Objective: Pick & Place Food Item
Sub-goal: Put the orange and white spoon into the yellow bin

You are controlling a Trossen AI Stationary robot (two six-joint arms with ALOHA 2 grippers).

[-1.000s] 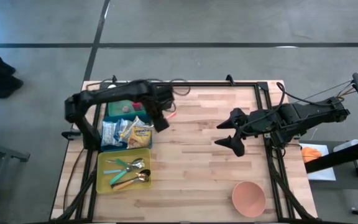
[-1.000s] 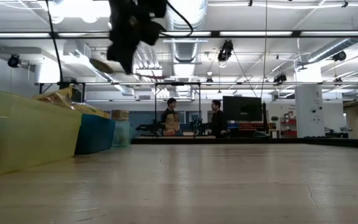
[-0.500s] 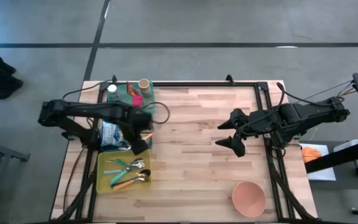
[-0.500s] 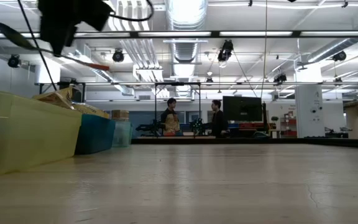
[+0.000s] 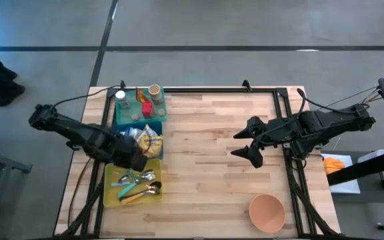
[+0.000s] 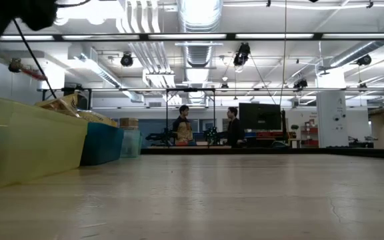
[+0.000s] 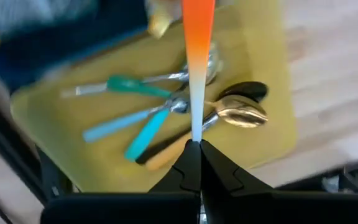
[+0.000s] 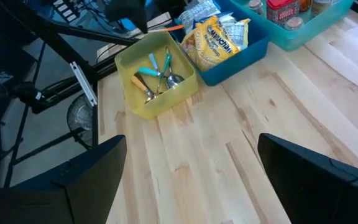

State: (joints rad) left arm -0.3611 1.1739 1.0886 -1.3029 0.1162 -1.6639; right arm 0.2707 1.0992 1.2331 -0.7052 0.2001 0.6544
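moved: left arm is swinging back from the table middle to the bins on its own side; left gripper [image 5: 136, 160] is now sitting over the seam between the blue bin and the yellow tray
left gripper: fingers are pinched shut on a thin orange handle [image 7: 197, 59]; the left wrist view shows it running straight out from the fingertips, hanging over the yellow tray [image 7: 272, 93]
what it is holding: looks like a utensil handle, not food; its far end is running out of frame, so cannot tell which utensil
yellow tray: is holding spoons [image 7: 238, 113] and teal-handled cutlery [image 7: 143, 132]; the orange handle is above them, contact not clear
food item: snack packets [image 5: 150, 139] are lying in the blue bin [image 5: 153, 158], just beside the left gripper; nothing is gripping them
far bin: teal bin [image 5: 121, 120] with jars and a can [image 5: 154, 91] is beyond the blue bin, untouched
right gripper: right gripper [image 5: 247, 143] is holding the same spot mid-table on its side, fingers spread wide, empty
bowl: pink bowl [image 5: 267, 211] is sitting near the front edge on the right side, well apart from both grippers, nothing in it
low view: only the yellow tray wall and bins are showing at table level
task read: the arm appears to be bringing the utensil to the tray; no food pick is under way yet
next: probably drop the utensil in the tray, then go for a packet
risk: the handle is thin and gripped at its tip, so it could pivot on release
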